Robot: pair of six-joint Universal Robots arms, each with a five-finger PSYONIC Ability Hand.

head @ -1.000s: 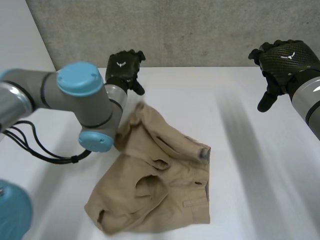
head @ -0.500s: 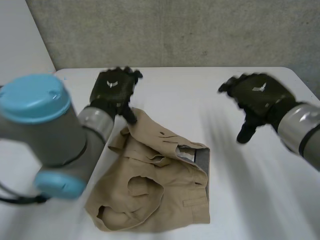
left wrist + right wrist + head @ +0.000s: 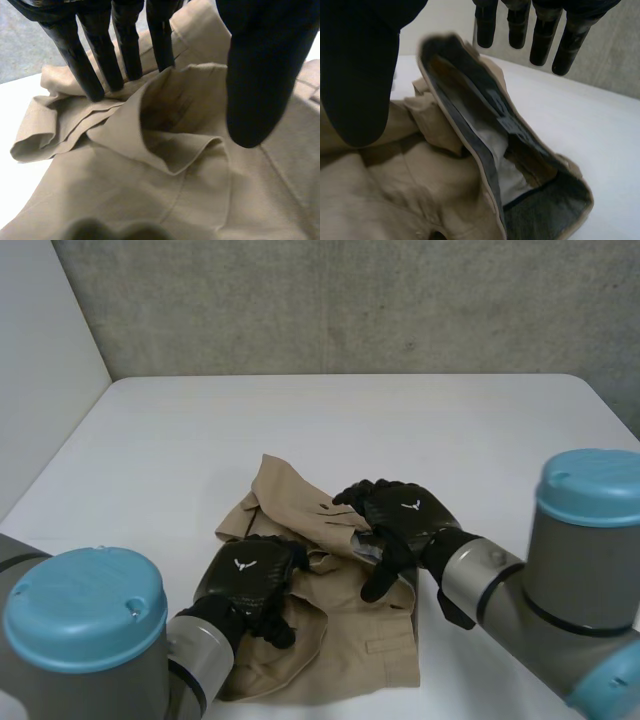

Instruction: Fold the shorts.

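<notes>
Crumpled tan shorts (image 3: 345, 635) lie in the middle of the white table, their waistband (image 3: 395, 560) gaping on the right side. My left hand (image 3: 248, 575) moves just over the bunched left part. In the left wrist view its straight fingers (image 3: 92, 65) are over the folds of the shorts (image 3: 150, 195), and a raised fold stands between them and the thumb, which is clear of the cloth. My right hand (image 3: 402, 522) hovers at the waistband. In the right wrist view its fingers (image 3: 542, 35) are straight and spread above the dark-lined waistband (image 3: 492, 172), holding nothing.
The white table (image 3: 180, 440) runs back to a grey wall (image 3: 350, 300). My left arm's blue cap (image 3: 85, 605) fills the near left corner, and the right arm's cap (image 3: 590, 485) stands at the right.
Both hands have come down from the back of the table over the shorts: the left to the bunched left side, the right to the waistband. The cloth has shifted slightly.
</notes>
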